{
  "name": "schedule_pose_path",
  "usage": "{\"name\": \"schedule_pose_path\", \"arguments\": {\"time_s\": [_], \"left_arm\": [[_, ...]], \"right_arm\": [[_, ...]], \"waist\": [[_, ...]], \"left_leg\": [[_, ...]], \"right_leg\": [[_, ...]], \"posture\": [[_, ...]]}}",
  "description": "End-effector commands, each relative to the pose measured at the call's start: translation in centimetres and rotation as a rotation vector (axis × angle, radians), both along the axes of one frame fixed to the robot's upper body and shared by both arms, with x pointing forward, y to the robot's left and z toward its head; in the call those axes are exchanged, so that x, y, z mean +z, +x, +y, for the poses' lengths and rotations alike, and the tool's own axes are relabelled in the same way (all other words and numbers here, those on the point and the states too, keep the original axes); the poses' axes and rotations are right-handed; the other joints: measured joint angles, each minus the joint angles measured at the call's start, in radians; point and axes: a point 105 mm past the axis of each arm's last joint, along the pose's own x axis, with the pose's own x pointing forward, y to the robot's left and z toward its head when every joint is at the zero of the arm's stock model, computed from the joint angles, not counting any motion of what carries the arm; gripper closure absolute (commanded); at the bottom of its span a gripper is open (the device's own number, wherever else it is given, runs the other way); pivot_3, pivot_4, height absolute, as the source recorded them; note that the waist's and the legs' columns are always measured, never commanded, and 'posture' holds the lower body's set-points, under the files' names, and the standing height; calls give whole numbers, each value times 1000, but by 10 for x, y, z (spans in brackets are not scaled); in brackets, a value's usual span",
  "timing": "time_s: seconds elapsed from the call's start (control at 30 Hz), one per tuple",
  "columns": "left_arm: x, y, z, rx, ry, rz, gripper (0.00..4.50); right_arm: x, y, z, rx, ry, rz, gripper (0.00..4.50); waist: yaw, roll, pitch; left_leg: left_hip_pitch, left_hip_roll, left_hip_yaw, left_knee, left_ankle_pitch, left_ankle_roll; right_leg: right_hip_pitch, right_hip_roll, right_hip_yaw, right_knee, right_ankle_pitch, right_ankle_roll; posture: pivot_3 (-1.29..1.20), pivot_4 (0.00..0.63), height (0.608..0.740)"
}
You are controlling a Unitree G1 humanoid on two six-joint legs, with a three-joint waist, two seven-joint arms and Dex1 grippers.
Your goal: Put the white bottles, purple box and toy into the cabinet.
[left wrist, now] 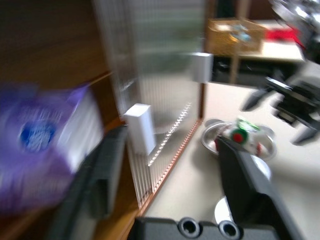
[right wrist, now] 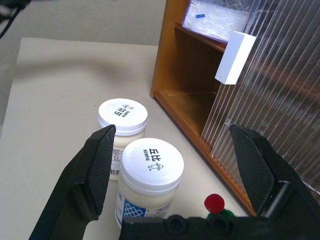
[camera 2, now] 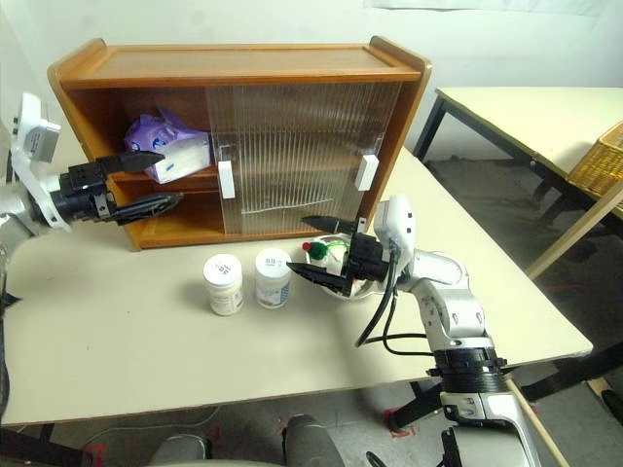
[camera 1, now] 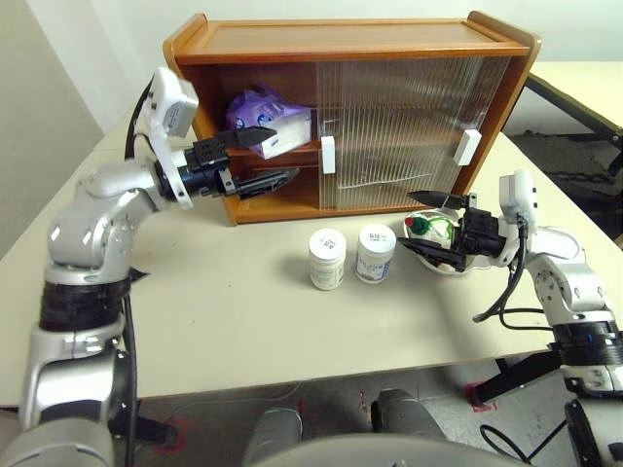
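At cabinet (camera 1: 243, 53) mouth | left tool (camera 1: 261, 159) level, open (empty) | right tool (camera 1: 435, 226) wide open, empty

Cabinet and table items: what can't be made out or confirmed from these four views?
- Cabinet interior behind the ribbed doors: the ribbing blurs whatever is inside.
- Purple box: the left gripper crosses it in the head views; motion blur smears it in the left wrist view.
- Toy: partly covered by the right gripper; the bowl rim hides its base.
- White bottles: label print too small to read.
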Motion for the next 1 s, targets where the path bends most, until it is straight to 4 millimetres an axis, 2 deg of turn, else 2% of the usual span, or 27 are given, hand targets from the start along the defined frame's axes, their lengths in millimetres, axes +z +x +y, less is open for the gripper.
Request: {"name": "schedule_pose_path", "arguments": {"time_s": [0.03,0.27,0.73,1.0], "left_arm": [[4,5,10,144,-59,-55,2023],[-4,12,13,293,-117,-93,4484],[-33,20,17,406,-143,-60,4484],[-37,34,12,416,-150,-65,4484]], "right_arm": [[0,0,-1,1,-7,2,0],[0,0,-1,0,-8,3,0],[1,-1,-3,-11,-9,2,0],[2,-1,-2,-17,-5,-3,0]], "waist": [[1,0,0],[5,-1,1],[5,-4,2],[4,-5,4]], "left_leg": [[0,0,0,0,0,0],[5,0,0,0,0,0],[9,0,1,-2,-2,-1],[9,0,1,-2,-2,-2]], "right_leg": [[0,0,0,0,0,0],[4,0,1,-1,-4,6],[7,0,1,-1,-5,9],[7,0,2,-1,-6,9]], "posture": [[-92,0,740],[-90,0,740],[-109,0,740],[-118,0,740]]}}
